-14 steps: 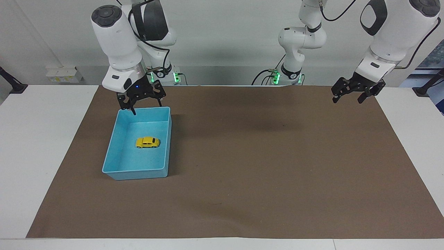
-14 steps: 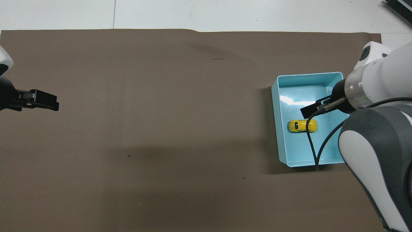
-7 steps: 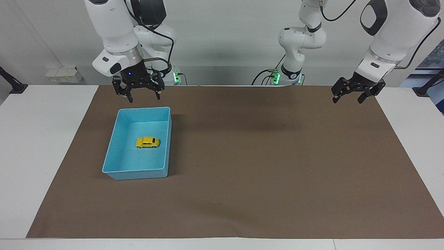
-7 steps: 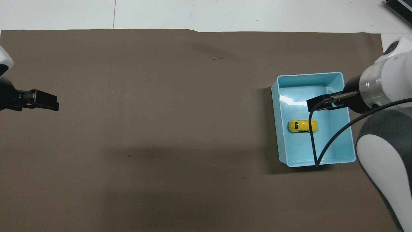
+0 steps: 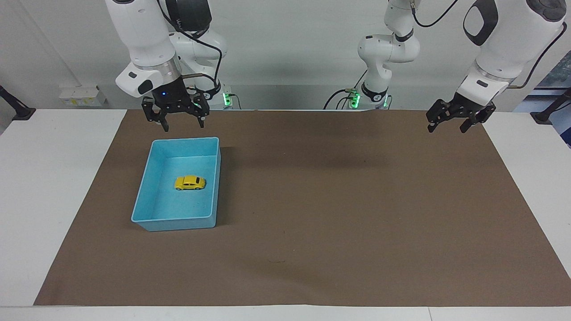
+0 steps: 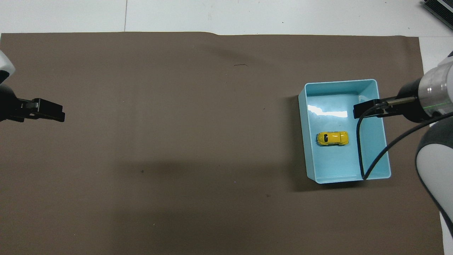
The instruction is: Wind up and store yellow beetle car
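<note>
The yellow beetle car [image 5: 190, 183] stands on its wheels in the middle of the light blue bin [image 5: 178, 221], toward the right arm's end of the table. It also shows in the overhead view [image 6: 332, 138], inside the bin [image 6: 302, 134]. My right gripper [image 5: 184, 126] is open and empty. It hangs in the air high above the inside of the bin, well clear of the car. In the overhead view the right gripper [image 6: 362, 109] lies over the bin. My left gripper [image 5: 447, 129] is open and empty, and waits over the mat's edge at the left arm's end [image 6: 53, 112].
A brown mat [image 5: 339, 200] covers the white table [image 5: 53, 187]. A black cable [image 6: 361, 148] hangs from the right arm across the bin in the overhead view. A white socket block [image 5: 82, 96] sits by the wall.
My right gripper has risen a little higher above the bin and drawn back toward its own base. The car and the left arm have not moved.
</note>
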{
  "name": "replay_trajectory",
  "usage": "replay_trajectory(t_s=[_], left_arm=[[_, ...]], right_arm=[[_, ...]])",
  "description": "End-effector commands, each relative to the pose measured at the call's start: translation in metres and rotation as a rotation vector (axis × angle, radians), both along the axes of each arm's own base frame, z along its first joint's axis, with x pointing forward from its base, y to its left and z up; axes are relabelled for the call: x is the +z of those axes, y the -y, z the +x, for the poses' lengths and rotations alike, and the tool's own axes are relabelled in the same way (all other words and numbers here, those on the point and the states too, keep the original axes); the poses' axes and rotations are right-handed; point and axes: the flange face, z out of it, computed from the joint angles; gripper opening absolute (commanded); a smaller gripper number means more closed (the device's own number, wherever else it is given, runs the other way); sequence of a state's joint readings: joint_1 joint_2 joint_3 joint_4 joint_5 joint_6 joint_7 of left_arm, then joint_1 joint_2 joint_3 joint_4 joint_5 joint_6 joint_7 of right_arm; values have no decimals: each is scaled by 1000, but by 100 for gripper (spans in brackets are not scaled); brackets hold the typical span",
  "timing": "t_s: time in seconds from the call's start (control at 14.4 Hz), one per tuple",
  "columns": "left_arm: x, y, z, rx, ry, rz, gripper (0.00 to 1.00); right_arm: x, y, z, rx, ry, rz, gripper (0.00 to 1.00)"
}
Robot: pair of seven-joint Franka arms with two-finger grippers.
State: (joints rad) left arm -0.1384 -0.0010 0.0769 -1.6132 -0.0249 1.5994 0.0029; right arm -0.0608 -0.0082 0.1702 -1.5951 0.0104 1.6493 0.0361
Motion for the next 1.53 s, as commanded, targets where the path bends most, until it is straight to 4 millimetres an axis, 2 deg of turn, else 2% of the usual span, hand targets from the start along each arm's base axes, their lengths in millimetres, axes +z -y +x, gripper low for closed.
replay_trajectory(t_s=[0.0,0.21,0.49,1.46], left_arm=[[2,-3,-7,8,1,-9,100],[2,-3,-7,8,2,-8,100],[2,-3,-7,8,2,-8,100],[2,-3,-7,8,2,-8,100]], right_arm=[[4,4,-2,-26,5,16,100],[6,0,-1,-26,19,23,100],[2,2,-11,-21,-4,10,100],[3,7,-9,-32,1,15,100]])
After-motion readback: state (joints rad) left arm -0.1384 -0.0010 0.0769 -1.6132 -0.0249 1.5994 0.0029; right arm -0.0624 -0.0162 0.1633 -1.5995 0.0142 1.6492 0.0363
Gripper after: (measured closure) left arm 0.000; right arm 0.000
